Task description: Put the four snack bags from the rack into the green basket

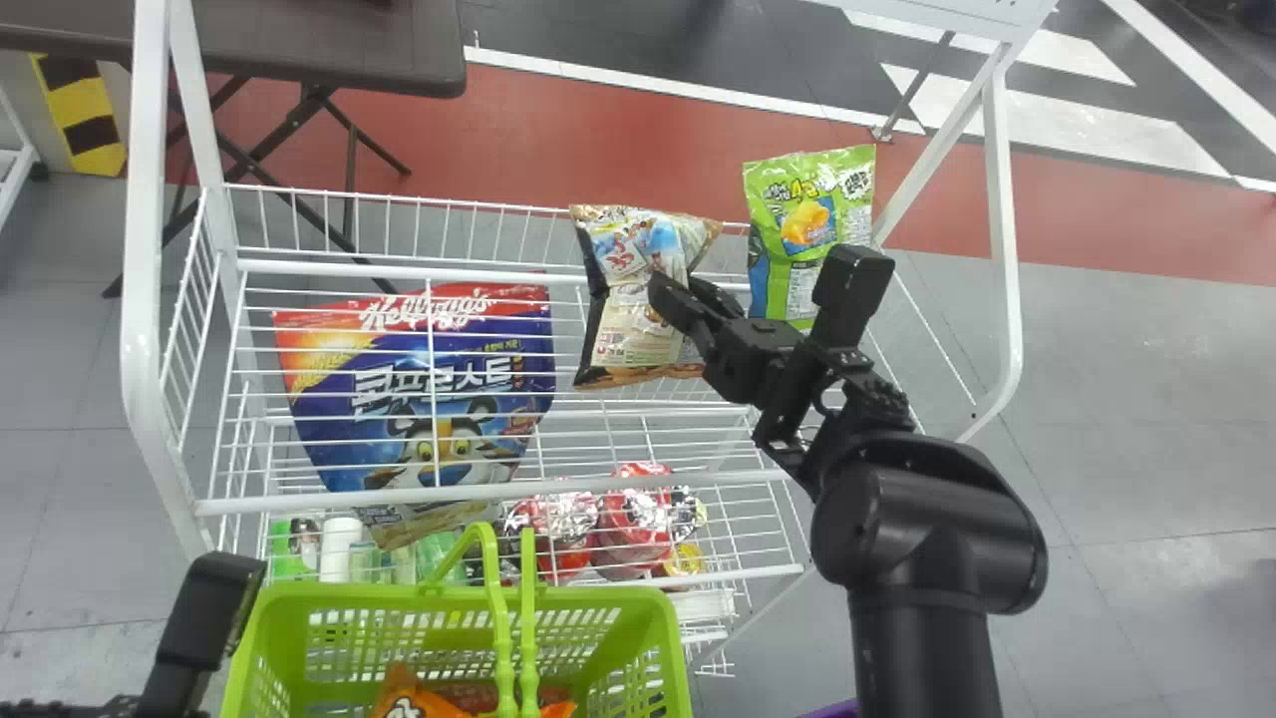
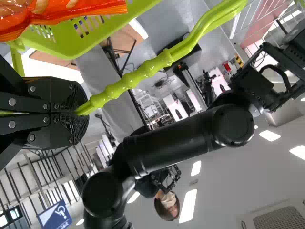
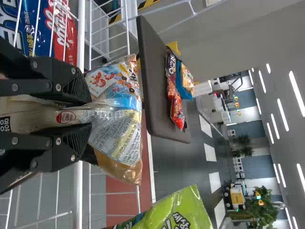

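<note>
Head view: one white wire rack (image 1: 429,494), tiered; one green plastic basket (image 1: 449,596), openwork sides, near the rack's front. Right tool (image 1: 676,285): closed on a brown-and-cream snack bag (image 1: 638,349) with blue and white printing, held at the rack's upper level. Right wrist view: the bag's glossy wrapping pinched between two black ridged fingers (image 3: 71,138), its printed face fanning out beyond them. One bright green snack bag (image 1: 847,194) with a yellow picture, apart from the right tool, at the rack's right-hand end. Left tool (image 1: 199,628): beside the basket's left side. Left wrist view: the left tool (image 2: 83,108) closed on the basket's slim, ribbed green handle (image 2: 138,76). Basket contents: orange glossy snack packaging (image 1: 424,701), lying low inside; exact count of bags cannot be told. Also on the rack: one large red-and-blue cereal bag (image 1: 399,399) with a tiger picture, left of the held bag; on a lower tier, red-and-silver packages (image 1: 638,524) and a white cylindrical container (image 1: 339,548). Behind the rack: a dark brown folding surface (image 1: 329,40), bearing red and blue packets (image 3: 178,86) in the right wrist view.
</note>
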Robot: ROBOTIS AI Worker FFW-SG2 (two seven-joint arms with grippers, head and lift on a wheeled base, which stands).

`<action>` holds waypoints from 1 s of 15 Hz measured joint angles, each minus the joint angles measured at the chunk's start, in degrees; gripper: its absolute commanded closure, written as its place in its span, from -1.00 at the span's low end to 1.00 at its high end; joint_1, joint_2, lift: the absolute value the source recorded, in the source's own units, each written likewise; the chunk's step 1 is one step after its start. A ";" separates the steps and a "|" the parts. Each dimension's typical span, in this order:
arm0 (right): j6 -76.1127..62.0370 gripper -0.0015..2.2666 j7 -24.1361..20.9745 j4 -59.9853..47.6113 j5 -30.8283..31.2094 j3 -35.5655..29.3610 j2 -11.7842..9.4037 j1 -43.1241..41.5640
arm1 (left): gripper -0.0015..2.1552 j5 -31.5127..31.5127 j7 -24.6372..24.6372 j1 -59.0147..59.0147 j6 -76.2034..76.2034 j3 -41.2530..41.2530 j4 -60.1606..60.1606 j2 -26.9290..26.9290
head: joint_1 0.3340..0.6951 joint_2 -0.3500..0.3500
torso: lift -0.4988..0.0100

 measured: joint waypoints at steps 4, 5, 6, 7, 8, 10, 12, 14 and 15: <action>1.13 0.80 -0.15 -10.94 -5.95 -1.89 0.22 7.41 | 0.92 0.05 -0.12 0.55 -0.01 0.01 -0.34 0.03 | 1.00 -1.00 | 0.94; 2.25 0.80 -0.01 -15.22 -8.34 -2.71 0.22 10.24 | 0.92 0.02 -0.12 0.71 -0.08 0.09 -0.52 0.06 | 1.00 -1.00 | 0.94; 3.45 0.80 0.22 -19.77 -10.67 -3.71 0.22 13.36 | 0.92 -0.01 -0.12 0.91 -0.13 0.24 -0.73 0.09 | 1.00 -1.00 | 0.94; 4.50 0.80 0.56 -23.64 -12.49 -4.62 0.22 16.38 | 0.92 -0.02 -0.12 1.11 -0.12 0.45 -0.97 0.12 | 1.00 -1.00 | 0.94; 5.64 0.80 0.98 -27.96 -14.48 -5.72 0.24 20.20 | 0.92 -0.01 -0.12 1.31 -0.02 0.84 -1.50 0.17 | 1.00 -1.00 | 0.94; 8.10 0.80 2.36 -34.66 -17.87 -7.90 0.71 27.42 | 0.92 0.06 -0.12 1.58 0.70 1.57 -2.53 0.19 | 1.00 -1.00 | 0.94; 12.87 0.80 3.28 -38.64 -19.72 -9.09 0.97 32.09 | 0.92 0.15 0.07 2.99 0.71 2.84 -3.90 0.07 | 1.00 -1.00 | 0.94; 21.28 0.80 5.03 -40.71 -20.55 -9.59 1.01 35.31 | 0.92 0.31 0.54 4.75 -0.02 4.08 -5.28 -0.21 | 1.00 -1.00 | 0.94; 24.11 0.80 6.25 -40.97 -20.97 -10.04 1.01 37.05 | 0.92 0.34 0.54 5.05 -0.14 4.20 -5.58 -0.32 | 1.00 -1.00 | 0.94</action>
